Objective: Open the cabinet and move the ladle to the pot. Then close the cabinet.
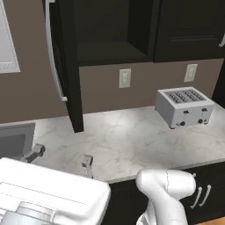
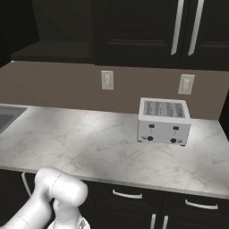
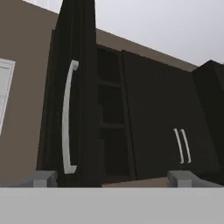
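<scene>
Starting at the left, you have the cabinet (image 1: 70, 66) with its door already swung out toward you, edge-on above the worktop's (image 1: 132, 140) back left corner; the long silver handle (image 3: 67, 118) runs down the door's face in the hand view. To the right of the door the shelves (image 3: 110, 127) stand exposed, dark and hard to read, and you cannot pick out the ladle on them from here. The fingers (image 3: 111, 178) are spread wide and hold nothing, pointing up at the opening from below.

The step in hand looks like bringing the hand round to the door's outer side to push it shut. Go to the left of the door's edge, to its outer face, since a push there could swing the door shut.

Further right, the toaster (image 1: 184, 107) sits near the worktop's back right corner, under the closed doors (image 2: 147, 31). The pot is not in sight here.
</scene>
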